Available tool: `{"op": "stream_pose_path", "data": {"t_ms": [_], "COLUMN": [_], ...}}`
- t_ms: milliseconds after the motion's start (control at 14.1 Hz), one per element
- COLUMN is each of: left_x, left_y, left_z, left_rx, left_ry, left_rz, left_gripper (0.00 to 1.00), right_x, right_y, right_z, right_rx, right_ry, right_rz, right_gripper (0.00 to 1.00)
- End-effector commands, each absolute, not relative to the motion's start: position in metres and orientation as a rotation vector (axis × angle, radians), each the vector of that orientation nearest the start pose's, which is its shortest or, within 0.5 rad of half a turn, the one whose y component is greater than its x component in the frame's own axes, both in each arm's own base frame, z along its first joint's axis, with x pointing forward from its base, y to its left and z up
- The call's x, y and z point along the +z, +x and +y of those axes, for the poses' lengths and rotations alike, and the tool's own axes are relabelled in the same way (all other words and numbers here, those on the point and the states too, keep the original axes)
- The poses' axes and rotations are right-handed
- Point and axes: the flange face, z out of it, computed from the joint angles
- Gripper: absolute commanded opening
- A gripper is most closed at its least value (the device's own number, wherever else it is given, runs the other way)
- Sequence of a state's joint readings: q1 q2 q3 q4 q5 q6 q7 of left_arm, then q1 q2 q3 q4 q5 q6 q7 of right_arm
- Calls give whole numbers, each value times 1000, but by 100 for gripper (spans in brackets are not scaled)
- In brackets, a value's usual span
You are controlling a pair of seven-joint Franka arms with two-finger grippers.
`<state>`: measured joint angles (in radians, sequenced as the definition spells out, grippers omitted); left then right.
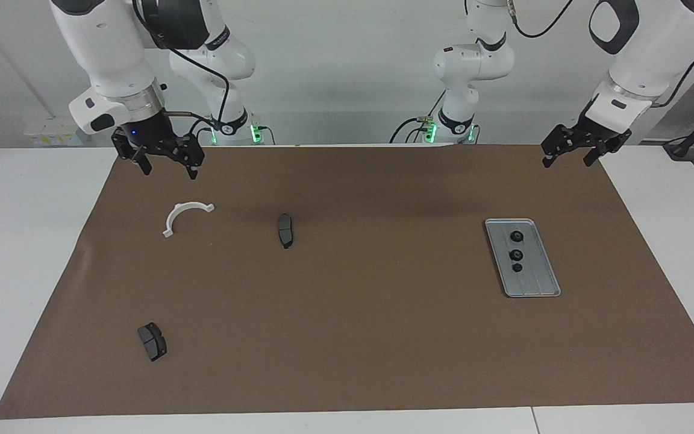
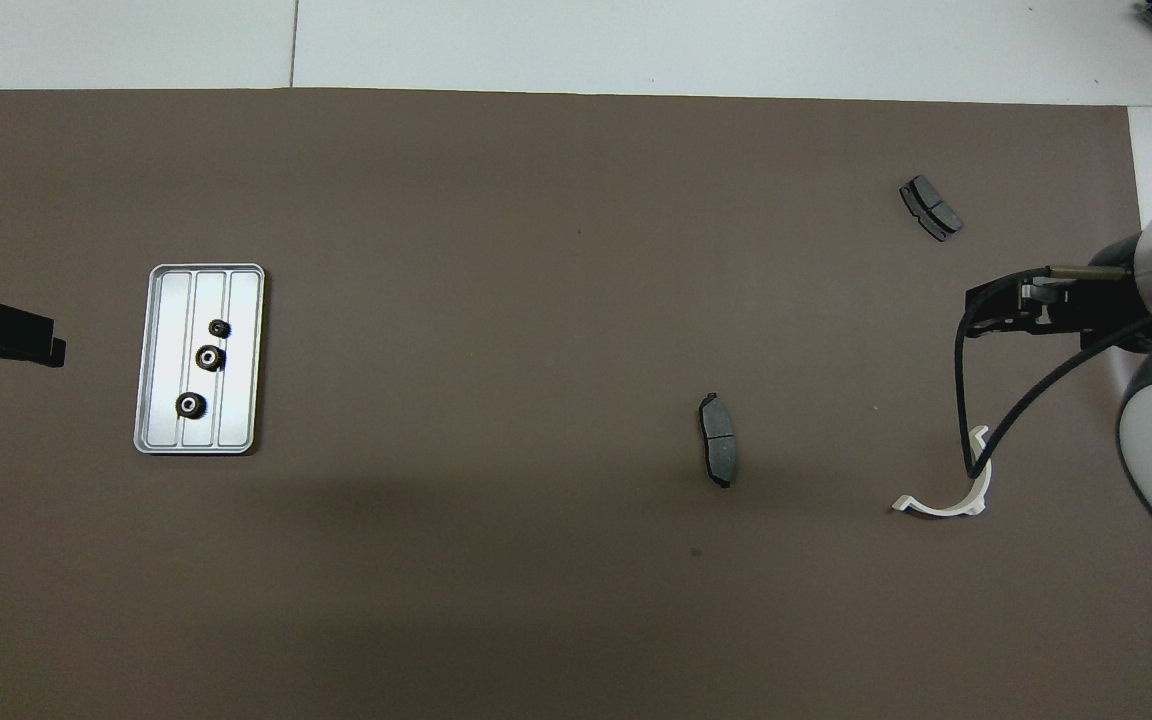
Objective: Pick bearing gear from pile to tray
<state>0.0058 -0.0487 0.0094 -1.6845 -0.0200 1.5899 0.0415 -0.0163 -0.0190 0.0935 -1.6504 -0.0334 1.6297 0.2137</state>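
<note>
The silver tray (image 1: 535,279) (image 2: 236,400) lies on the brown mat toward the left arm's end of the table. Three black gears (image 1: 515,255) (image 2: 209,357) sit in a row in it. The pile is a loose scatter toward the right arm's end: a white curved bracket (image 1: 184,215) (image 2: 946,500) and two dark brake-pad pieces (image 1: 285,230) (image 2: 719,452), (image 1: 152,341) (image 2: 930,207). My left gripper (image 1: 567,160) (image 2: 51,346) hangs open and empty, raised over the mat's edge and clear of the tray. My right gripper (image 1: 168,170) (image 2: 976,315) hangs open and empty above the mat by the bracket.
The brown mat (image 1: 359,313) covers most of the white table (image 1: 21,241). A black cable (image 2: 976,400) loops down from the right arm over the bracket in the overhead view.
</note>
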Motion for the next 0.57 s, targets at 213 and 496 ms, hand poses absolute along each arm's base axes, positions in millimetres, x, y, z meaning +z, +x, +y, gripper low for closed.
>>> {"op": "stream_pose_path", "data": {"t_ms": [213,496], "left_x": [594,594], "left_y": [540,540], "left_z": [9,10], "left_rx": [48,48], "left_ry": [-3144,-3144], "left_rz": [46,43], "left_gripper": [100,100], "right_x": [604,605], "right_y": [545,545], "right_z": [38,38], "right_rx": [10,5], "right_ry": [-3149,-3149], "right_rz": [193,186], "right_gripper": [100,100]}}
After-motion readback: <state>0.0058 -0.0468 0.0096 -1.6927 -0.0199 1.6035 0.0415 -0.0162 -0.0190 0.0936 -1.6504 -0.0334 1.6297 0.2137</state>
